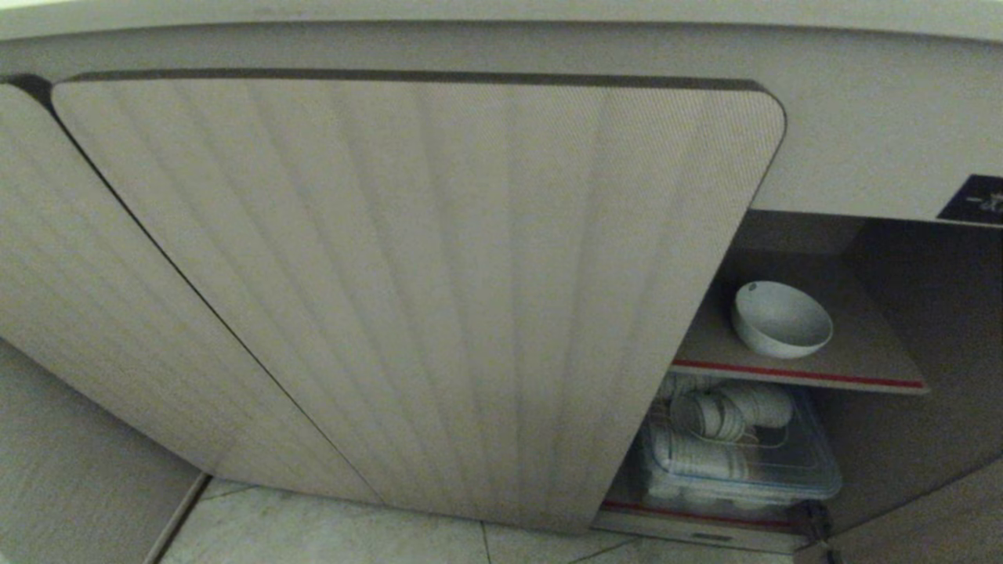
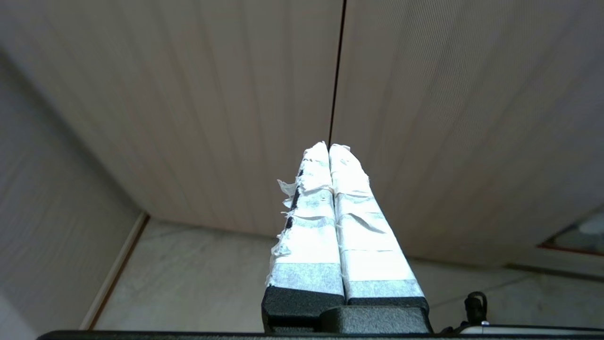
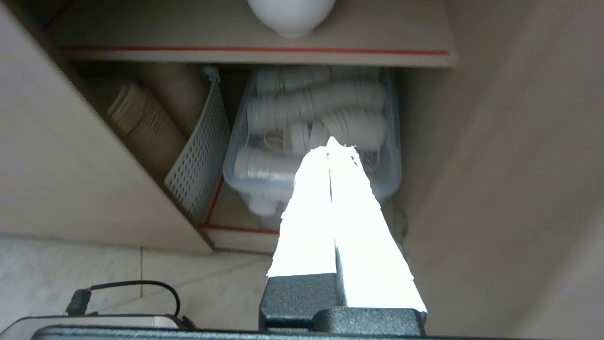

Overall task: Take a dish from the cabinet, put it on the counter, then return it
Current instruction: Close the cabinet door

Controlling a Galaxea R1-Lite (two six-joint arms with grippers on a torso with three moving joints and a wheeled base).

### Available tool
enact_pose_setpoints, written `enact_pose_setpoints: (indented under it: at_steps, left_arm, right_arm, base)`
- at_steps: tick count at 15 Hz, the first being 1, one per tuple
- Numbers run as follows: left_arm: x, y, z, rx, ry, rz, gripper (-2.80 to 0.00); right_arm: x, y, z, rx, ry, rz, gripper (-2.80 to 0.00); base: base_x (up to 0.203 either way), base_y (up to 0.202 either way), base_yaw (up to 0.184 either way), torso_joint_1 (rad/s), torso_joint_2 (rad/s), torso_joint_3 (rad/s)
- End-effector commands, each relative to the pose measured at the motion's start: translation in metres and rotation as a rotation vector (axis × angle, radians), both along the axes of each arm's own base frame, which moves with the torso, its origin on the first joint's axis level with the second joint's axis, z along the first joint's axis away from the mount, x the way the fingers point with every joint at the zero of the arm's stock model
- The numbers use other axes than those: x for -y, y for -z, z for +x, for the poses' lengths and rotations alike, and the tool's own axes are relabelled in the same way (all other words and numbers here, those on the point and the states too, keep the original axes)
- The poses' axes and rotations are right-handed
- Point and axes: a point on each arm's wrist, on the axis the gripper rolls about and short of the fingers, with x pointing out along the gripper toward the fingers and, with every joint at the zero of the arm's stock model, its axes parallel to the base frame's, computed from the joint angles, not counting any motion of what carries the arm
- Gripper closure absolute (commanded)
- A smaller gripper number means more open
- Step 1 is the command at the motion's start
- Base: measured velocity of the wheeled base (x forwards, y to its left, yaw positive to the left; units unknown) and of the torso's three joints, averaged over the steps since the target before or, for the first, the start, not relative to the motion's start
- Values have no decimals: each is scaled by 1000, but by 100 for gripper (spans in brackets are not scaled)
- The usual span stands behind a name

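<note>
A small white dish [image 1: 782,318] sits on the cabinet's upper shelf [image 1: 862,356], which has a red front edge; the right wrist view catches its underside [image 3: 291,14]. The cabinet [image 1: 407,298] has ribbed beige doors, and its right compartment stands open. My right gripper [image 3: 331,144] is shut and empty, held in front of the open compartment well below the dish. My left gripper [image 2: 329,147] is shut and empty too, facing the seam between two closed doors [image 2: 337,71]. Neither arm shows in the head view. The counter's front edge shows along the top of the head view.
On the bottom shelf lies a clear box of stacked white paper cups [image 1: 736,446], also in the right wrist view [image 3: 311,127], beside a white perforated basket [image 3: 200,151] holding brown sleeves. A black label [image 1: 975,200] sits above the opening. Pale floor tiles [image 1: 329,525] lie below.
</note>
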Motion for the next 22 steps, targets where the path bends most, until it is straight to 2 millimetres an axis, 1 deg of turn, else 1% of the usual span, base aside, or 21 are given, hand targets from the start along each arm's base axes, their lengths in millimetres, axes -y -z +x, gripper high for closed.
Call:
enact_pose_setpoints:
  at_steps: [1,18,22]
  left_arm:
    - [0,0,0,1,1,-1,0]
    - [0,0,0,0,-1,-1,0]
    - [0,0,0,-1,-1,-1,0]
  right_arm:
    - [0,0,0,-1,1,0,0]
    - [0,0,0,-1,-1,0,0]
    - [0,0,0,-1,-1,0,0]
  base:
    - [-183,0,-2,0,2,5]
    - [-190,0,0,1,3,2]
    - [-20,0,-2,-1,1,1]
